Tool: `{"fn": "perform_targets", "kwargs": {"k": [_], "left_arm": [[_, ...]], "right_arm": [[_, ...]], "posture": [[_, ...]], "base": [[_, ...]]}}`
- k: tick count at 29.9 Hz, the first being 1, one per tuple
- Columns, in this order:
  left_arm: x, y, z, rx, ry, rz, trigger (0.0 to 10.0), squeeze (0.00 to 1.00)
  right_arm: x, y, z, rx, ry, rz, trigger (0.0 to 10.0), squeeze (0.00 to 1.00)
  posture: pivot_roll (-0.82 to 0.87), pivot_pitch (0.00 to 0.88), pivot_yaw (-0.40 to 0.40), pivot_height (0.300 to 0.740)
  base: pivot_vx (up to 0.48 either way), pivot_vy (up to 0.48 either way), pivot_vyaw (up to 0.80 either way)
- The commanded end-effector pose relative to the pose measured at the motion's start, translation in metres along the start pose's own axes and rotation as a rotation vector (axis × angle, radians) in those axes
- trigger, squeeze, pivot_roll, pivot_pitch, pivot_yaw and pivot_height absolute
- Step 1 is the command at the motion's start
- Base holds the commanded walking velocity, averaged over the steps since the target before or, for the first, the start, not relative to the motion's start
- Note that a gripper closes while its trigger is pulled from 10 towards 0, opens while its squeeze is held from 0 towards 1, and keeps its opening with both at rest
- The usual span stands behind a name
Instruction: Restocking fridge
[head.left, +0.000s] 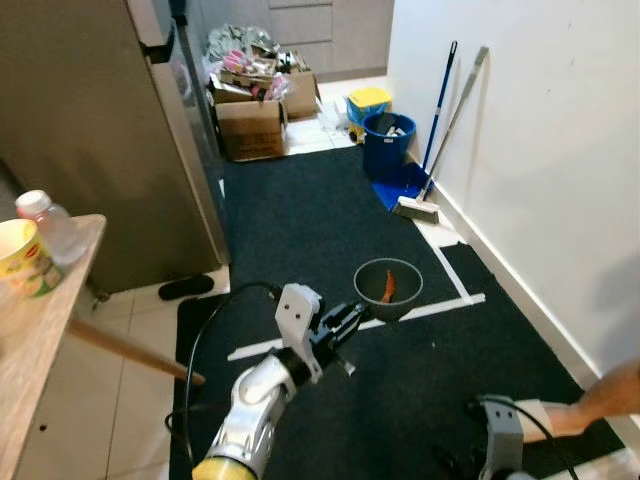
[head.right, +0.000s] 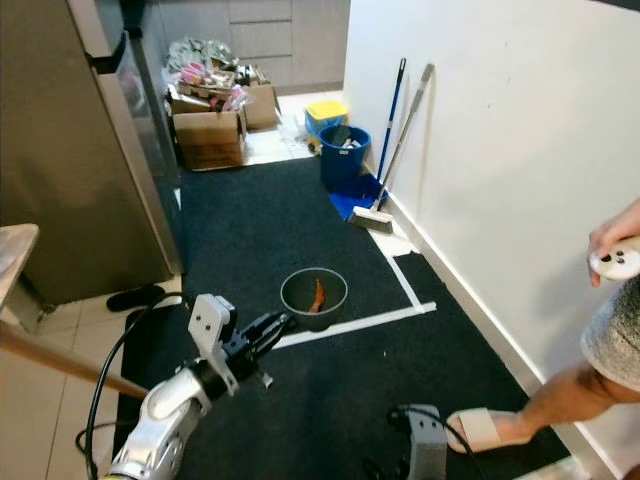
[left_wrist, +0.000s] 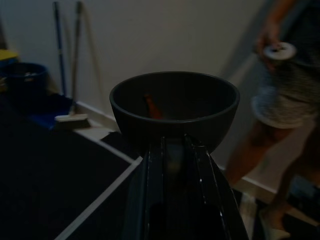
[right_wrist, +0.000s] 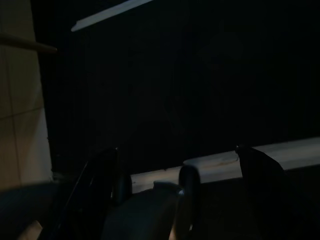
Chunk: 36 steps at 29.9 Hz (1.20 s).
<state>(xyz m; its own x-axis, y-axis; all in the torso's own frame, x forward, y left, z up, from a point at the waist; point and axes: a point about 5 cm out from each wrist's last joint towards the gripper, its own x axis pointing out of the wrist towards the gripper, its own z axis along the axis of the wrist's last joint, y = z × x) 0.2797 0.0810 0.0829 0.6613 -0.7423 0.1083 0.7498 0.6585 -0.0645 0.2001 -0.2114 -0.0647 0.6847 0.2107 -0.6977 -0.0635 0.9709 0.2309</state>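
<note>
Above dark carpet (head.left: 300, 220), left gripper (head.left: 350, 322) grips bowl (head.left: 388, 288).

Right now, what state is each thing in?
Left gripper: shut on the grey bowl's side.
Grey bowl: held upright, orange item inside.
Right gripper: open, idle, low over the carpet.
Fridge: door closed.
Bottle: upright, capped, on the counter.

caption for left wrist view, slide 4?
Left gripper grips the side of a dark bowl holding an orange item.
</note>
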Motion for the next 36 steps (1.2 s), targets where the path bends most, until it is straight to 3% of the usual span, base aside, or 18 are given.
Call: {"fn": "perform_targets", "kwargs": {"k": [1,17,23,36], "left_arm": [[-0.0054,0.0032,-0.0032,0.000,0.014,0.016,10.0,0.00],[-0.0056,0.0022,-0.0048,-0.001,0.017,0.010,10.0,0.00],[-0.0029,0.0011,-0.0047,-0.001,0.014,0.002,10.0,0.00],[-0.0009,0.0004,-0.0071,-0.005,0.017,-0.003,10.0,0.00]], "right_arm": [[0.0031,0.0063,0.0009,-0.003,-0.001,0.015,10.0,0.00],[0.0049,0.0085,0.0044,-0.013,-0.003,0.022,10.0,0.00],[0.0046,0.0068,0.0054,-0.008,0.000,0.019,10.0,0.00],[0.0055,0.0069,0.0094,-0.018,-0.009,0.020,10.0,0.00]], "posture": [[-0.01,0.032,0.004,0.740],[-0.01,0.026,0.000,0.740],[-0.01,0.019,0.000,0.740],[-0.02,0.004,-0.007,0.740]], "base": [[0.337,0.000,0.00],[0.335,0.000,0.00],[0.329,0.000,-0.72],[0.323,0.000,0.00]]}}
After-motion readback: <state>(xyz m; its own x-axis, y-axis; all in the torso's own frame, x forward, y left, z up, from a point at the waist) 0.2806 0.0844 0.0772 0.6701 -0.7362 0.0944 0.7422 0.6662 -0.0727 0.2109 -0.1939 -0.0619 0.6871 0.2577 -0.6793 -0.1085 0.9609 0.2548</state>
